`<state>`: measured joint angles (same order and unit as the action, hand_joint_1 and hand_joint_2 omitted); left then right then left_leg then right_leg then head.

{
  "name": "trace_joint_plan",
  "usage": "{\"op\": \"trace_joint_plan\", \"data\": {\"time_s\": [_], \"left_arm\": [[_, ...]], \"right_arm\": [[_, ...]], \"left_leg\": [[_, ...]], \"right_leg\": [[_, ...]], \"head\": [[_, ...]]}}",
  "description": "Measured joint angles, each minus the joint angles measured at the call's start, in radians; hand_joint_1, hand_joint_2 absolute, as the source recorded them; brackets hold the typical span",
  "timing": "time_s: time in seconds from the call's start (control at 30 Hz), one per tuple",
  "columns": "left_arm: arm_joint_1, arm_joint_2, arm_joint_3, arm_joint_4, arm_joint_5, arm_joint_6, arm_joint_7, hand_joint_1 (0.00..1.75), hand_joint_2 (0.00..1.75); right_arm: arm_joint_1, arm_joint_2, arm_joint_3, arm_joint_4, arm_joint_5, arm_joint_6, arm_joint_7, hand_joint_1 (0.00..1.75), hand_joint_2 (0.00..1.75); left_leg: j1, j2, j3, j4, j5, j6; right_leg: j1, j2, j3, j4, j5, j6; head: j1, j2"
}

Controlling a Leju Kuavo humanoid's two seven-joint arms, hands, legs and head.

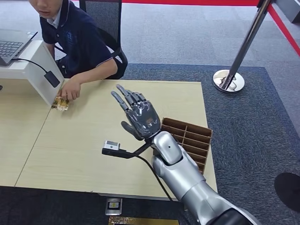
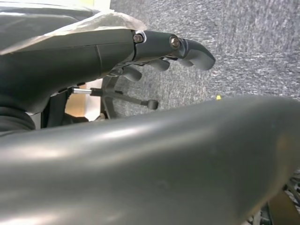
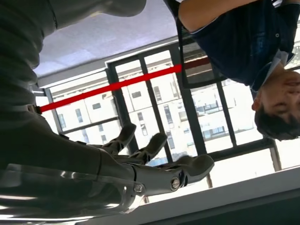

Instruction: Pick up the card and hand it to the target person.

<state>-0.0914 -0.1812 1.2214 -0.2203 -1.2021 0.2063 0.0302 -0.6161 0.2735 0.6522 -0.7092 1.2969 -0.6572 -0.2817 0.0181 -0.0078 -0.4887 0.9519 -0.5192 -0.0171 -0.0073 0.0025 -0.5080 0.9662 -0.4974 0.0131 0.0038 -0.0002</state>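
A small gold patterned card (image 1: 60, 103) lies on the wooden table (image 1: 88, 150) at the far left. The seated person's hand (image 1: 71, 89) rests on its far edge. My right hand (image 1: 137, 114) is raised over the middle of the table, fingers spread and holding nothing, well to the right of the card. The right wrist view shows the same spread fingers (image 3: 155, 146) with the person (image 3: 247, 42) beyond them. My left hand (image 2: 166, 51) hangs over grey carpet with its fingers loosely extended and nothing in them.
A brown slotted box (image 1: 192, 139) stands on the table just right of my right forearm. A laptop (image 1: 11, 44) on a white stand (image 1: 39, 70) with a black adapter (image 1: 52, 78) sits at the far left. A stanchion base (image 1: 228, 80) is on the carpet beyond the table.
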Motion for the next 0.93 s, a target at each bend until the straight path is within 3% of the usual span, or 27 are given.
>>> {"op": "trace_joint_plan", "data": {"time_s": [0.27, 0.5, 0.6, 0.73, 0.93], "left_arm": [[0.004, -0.001, 0.008, 0.000, 0.024, 0.016, 0.000, 0.00, 0.00], [0.009, -0.007, 0.023, 0.001, 0.039, 0.041, -0.006, 0.00, 0.00], [0.009, -0.012, 0.027, 0.001, 0.046, 0.050, -0.004, 0.00, 0.00], [0.009, -0.016, 0.034, 0.001, 0.051, 0.059, 0.005, 0.00, 0.00], [0.008, -0.022, 0.044, 0.001, 0.052, 0.066, 0.012, 0.00, 0.00]], "right_arm": [[0.227, -0.131, -0.085, -0.379, -0.020, -0.008, 0.034, 0.00, 1.75], [0.560, -0.205, -0.251, -0.808, -0.076, -0.041, 0.035, 0.00, 1.75], [0.701, -0.195, -0.357, -0.975, -0.140, -0.043, -0.021, 0.00, 1.75], [0.842, -0.131, -0.533, -1.115, -0.273, -0.043, -0.097, 0.00, 1.75], [0.929, -0.033, -0.781, -1.149, -0.412, 0.042, -0.184, 0.00, 1.75]], "left_leg": [[0.000, 0.000, 0.000, 0.000, -0.001, 0.000], [0.000, -0.001, -0.001, 0.000, -0.003, -0.001], [0.000, -0.001, 0.000, 0.000, -0.004, -0.001], [0.000, -0.001, 0.000, 0.000, -0.004, -0.001], [0.000, 0.000, 0.001, 0.000, -0.004, -0.001]], "right_leg": [[0.000, 0.000, 0.000, -0.001, 0.000, 0.000], [0.000, 0.000, 0.000, -0.002, -0.001, 0.000], [0.000, 0.000, 0.000, -0.002, -0.002, 0.000], [0.000, 0.000, 0.000, -0.002, -0.003, -0.001], [0.000, 0.000, 0.001, -0.002, -0.003, -0.001]], "head": [[0.000, 0.000], [0.000, 0.000], [0.000, 0.000], [0.000, 0.000], [0.000, 0.000]]}}
